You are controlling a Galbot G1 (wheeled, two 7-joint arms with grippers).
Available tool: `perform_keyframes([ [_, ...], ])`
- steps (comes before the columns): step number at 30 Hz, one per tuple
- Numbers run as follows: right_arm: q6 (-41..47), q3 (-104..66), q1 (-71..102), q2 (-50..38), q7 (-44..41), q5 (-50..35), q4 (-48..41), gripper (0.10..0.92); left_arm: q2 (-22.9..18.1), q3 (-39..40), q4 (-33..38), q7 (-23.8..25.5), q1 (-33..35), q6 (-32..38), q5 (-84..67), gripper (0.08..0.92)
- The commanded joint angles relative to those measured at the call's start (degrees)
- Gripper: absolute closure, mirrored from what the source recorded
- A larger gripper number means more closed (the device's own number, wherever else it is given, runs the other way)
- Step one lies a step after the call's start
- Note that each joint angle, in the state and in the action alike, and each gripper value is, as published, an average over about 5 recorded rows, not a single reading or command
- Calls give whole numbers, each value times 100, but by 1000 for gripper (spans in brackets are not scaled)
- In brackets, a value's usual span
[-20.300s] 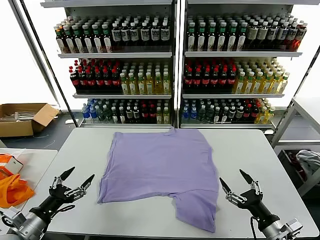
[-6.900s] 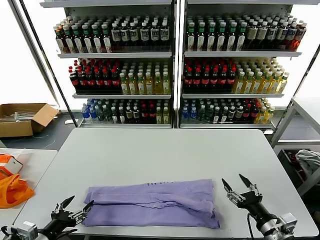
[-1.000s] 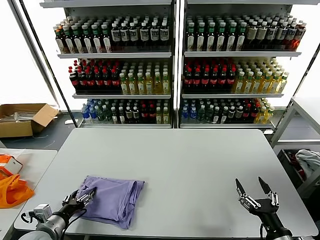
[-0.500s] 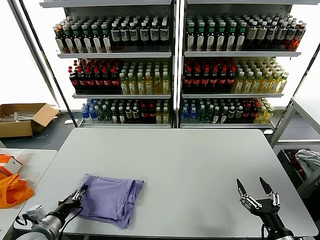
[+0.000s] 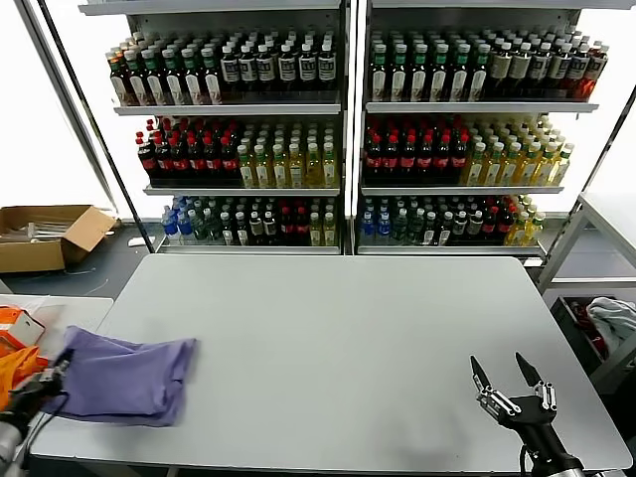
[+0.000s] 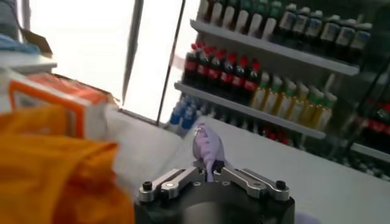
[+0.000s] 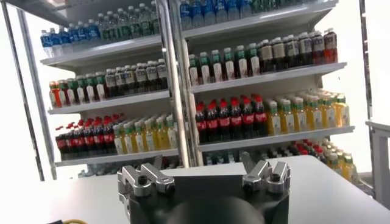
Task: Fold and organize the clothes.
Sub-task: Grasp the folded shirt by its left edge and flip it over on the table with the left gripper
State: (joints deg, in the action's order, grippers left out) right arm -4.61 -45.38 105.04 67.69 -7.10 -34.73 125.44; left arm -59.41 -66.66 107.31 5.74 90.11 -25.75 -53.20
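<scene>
The lavender T-shirt lies folded into a small bundle at the front left edge of the grey table, partly over the edge. My left gripper is at the shirt's left end, shut on a pinch of its fabric. In the left wrist view the gripper has a tuft of lavender shirt standing up between its closed fingertips. My right gripper is open and empty, hovering over the table's front right; its spread fingers show in the right wrist view.
An orange fabric item and an orange-and-white box lie on the low side table to the left. Bottle shelves stand behind. A cardboard box sits on the floor, a grey-white cloth bundle at far right.
My left gripper has pulled the folded shirt leftward across the table to its left edge. The right gripper has stayed in place, open.
</scene>
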Motion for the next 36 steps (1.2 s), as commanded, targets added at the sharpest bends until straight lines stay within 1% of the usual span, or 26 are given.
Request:
perform_keyframes([
  [1,-32,30,-1,21,-5,-18,-9,203,825,-1302,378,-101,164,-195,-517,886],
  [4,-63,-2,30,35,-9,-18,-25,203,537,-961,928,-138,145,-288,-503,886],
  [7,-82,-90,79,37,-8,-26,-21,203,15,-384,1533,-233,107,-326,-371,886],
  [10,-80,-217,123,24,-7,-52,19,203,-567,600,2031,-435,33,-313,-220,886],
  [12,-67,-289,137,19,-3,-69,42,203,-884,1568,2252,-625,-19,-299,-194,886],
  [15,-41,-364,149,28,5,-81,86,203,-1151,3221,2215,-984,-183,-270,-209,886],
  [17,-27,-413,167,46,9,-82,123,203,-1259,4195,1934,-1195,-395,-237,-173,886],
  [19,-19,-465,213,64,11,-89,159,203,-1365,4906,1615,-1367,-640,-213,-229,886],
  [21,-19,-517,285,75,7,-94,188,203,-1492,5395,1324,-1606,-916,-198,-471,886],
  [24,-21,-570,430,68,6,-93,228,203,-1682,5786,1056,-1936,-1271,8,-1324,886],
  [26,-9,-573,517,52,11,-78,258,203,-1753,5897,955,-1976,-1445,200,-1794,886],
  [29,51,-480,540,29,25,12,280,203,-1766,5924,843,-1920,-1659,366,-2073,886],
  [34,382,9,367,-17,101,211,349,203,-1831,5800,722,-2124,-1994,608,-2588,886],
  [36,584,264,267,-16,187,363,360,203,-1858,5712,774,-2093,-2028,659,-2852,882],
])
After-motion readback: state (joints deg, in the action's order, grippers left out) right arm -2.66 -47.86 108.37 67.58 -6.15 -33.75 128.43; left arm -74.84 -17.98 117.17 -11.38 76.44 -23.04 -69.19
